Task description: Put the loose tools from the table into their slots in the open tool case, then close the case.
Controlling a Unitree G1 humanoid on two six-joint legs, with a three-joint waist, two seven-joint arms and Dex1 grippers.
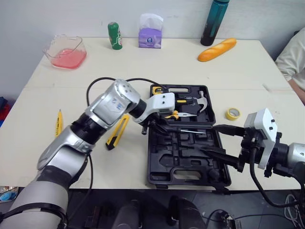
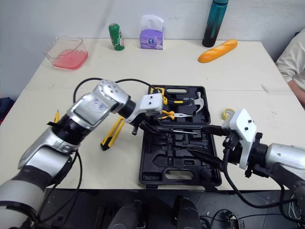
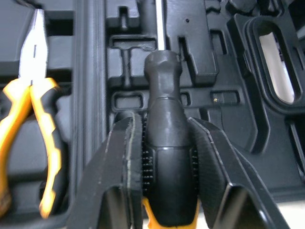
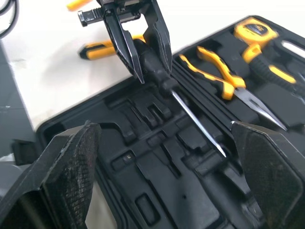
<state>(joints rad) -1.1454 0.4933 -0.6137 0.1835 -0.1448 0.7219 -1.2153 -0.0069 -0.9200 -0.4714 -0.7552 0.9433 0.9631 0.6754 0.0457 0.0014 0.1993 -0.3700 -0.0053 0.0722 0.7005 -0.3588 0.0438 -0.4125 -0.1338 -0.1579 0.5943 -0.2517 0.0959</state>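
The left gripper [image 1: 153, 125] is clamped on the screwdriver [image 3: 162, 90]. Both black fingers press on opposite sides of the thick black handle, and the yellow butt end of the handle shows between the finger bases. The gripper holds the screwdriver roughly level over the open tool case [image 1: 162, 164], above the moulded recesses of the near half and just inside the case's left edge. The thin metal shaft runs across the case toward the robot's right. The views do not settle whether the shaft rests on the moulding or hangs just above it. The right gripper [image 1: 224, 142] stands with its fingers spread wide and nothing between them. It is positioned over the right side of the near half of the case and faces the left gripper. The tip of the shaft ends close to the far finger of the right gripper, with a small gap visible in the right wrist view. The far half of the case holds yellow-handled pliers [image 1: 178, 114], a hammer [image 1: 202, 101] and a tape measure [image 1: 157, 89], each seated in the moulding. The pliers lie just beyond the screwdriver shaft. On the table [image 1: 95, 71], a yellow and black utility knife [image 1: 118, 131] lies just left of the case. A small yellow tool [image 1: 58, 122] lies well apart to the left. A roll of yellow tape [image 1: 233, 113] lies just right of the case, near the right gripper's wrist.
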